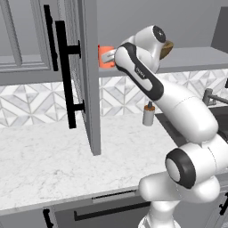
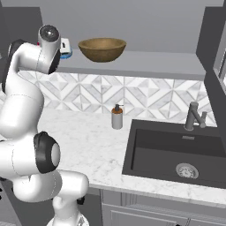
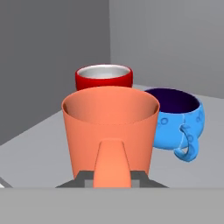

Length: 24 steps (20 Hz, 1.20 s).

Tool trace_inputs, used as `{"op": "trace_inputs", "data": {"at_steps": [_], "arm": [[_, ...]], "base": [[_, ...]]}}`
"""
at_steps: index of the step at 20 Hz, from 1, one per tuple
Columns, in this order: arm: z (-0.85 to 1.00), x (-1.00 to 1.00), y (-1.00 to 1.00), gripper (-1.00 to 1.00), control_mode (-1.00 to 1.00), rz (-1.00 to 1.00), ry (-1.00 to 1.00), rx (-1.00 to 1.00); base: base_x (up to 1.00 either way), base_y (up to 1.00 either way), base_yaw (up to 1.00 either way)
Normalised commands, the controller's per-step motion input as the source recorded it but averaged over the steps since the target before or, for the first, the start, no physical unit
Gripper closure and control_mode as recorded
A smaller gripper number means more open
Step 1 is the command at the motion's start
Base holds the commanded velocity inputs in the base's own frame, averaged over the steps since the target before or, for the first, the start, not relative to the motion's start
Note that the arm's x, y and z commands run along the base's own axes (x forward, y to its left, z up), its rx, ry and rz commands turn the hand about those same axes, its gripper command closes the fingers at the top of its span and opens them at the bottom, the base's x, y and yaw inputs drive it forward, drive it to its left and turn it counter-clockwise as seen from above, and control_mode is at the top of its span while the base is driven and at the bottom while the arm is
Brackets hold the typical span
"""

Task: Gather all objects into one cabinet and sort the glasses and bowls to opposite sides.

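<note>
A: At the left end of the cabinet shelf (image 3: 35, 144), the end effector (image 3: 112, 181) is pinching the orange mug (image 3: 109, 127) by its handle, with the red mug (image 3: 104, 77) right behind and the blue mug (image 3: 177, 120) just beside it.

B: Risky. Nudge forward and it bumps both. The wooden bowl (image 2: 102, 48) sits further right on the shelf.

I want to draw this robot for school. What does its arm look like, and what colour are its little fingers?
The arm is smooth, glossy white, made of fat rounded tube sections. The joints between them are dark, almost black bands and rings, and a round dark cap sits on its top end. One dark band carries tiny pale lettering, too small to read. The gripper has small dark grey fingertips. No loose cables show.
</note>
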Motion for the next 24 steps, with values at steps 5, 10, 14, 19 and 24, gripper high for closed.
{"op": "trace_inputs", "data": {"at_steps": [5,10,14,19,24], "arm": [[0.0,0.04,0.0,1.0,-1.0,0.0,0.0,0.0],[0.0,0.0,0.0,1.0,-1.0,0.0,0.0,0.0],[0.0,0.0,0.0,1.0,-1.0,0.0,0.0,0.0],[0.0,0.0,0.0,-1.0,-1.0,0.0,0.0,0.0],[0.0,0.0,0.0,-1.0,-1.0,0.0,0.0,0.0]], "base": [[0.0,0.0,0.0],[0.0,0.0,0.0],[0.0,0.0,0.0],[0.0,0.0,0.0],[0.0,0.0,0.0]]}}
